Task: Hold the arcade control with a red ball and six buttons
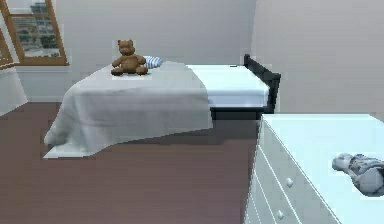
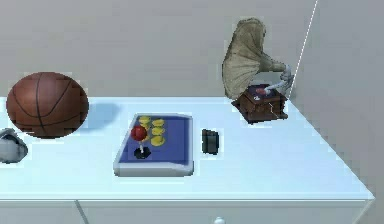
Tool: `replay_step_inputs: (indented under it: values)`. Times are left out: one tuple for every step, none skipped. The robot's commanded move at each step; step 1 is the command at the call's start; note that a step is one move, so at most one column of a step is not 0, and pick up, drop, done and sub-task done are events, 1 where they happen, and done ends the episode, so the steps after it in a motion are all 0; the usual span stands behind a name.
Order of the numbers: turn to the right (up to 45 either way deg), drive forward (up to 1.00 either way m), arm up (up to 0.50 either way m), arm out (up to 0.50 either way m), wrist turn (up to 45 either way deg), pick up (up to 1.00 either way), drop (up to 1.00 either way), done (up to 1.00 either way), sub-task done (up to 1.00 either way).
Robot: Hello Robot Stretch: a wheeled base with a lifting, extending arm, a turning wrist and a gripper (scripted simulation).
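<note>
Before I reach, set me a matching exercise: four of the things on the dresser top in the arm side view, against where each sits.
Things:
1 basketball
2 arcade control
3 small black box
4 gramophone

Places on the white dresser top:
A right end, toward the wall
B about the middle
C left end
D just right of the blue panel with yellow buttons

Pairs: 1-C, 2-B, 3-D, 4-A

No legible text, label, number or sign stands on the arcade control (image 2: 153, 145), gramophone (image 2: 255, 70) or ball (image 2: 46, 104).
</note>
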Motion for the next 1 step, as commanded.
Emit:
replay_step_inputs:
  values:
    - [0.0,0.00,0.50,0.00,0.0,0.00,0.00,0.00,0.00]
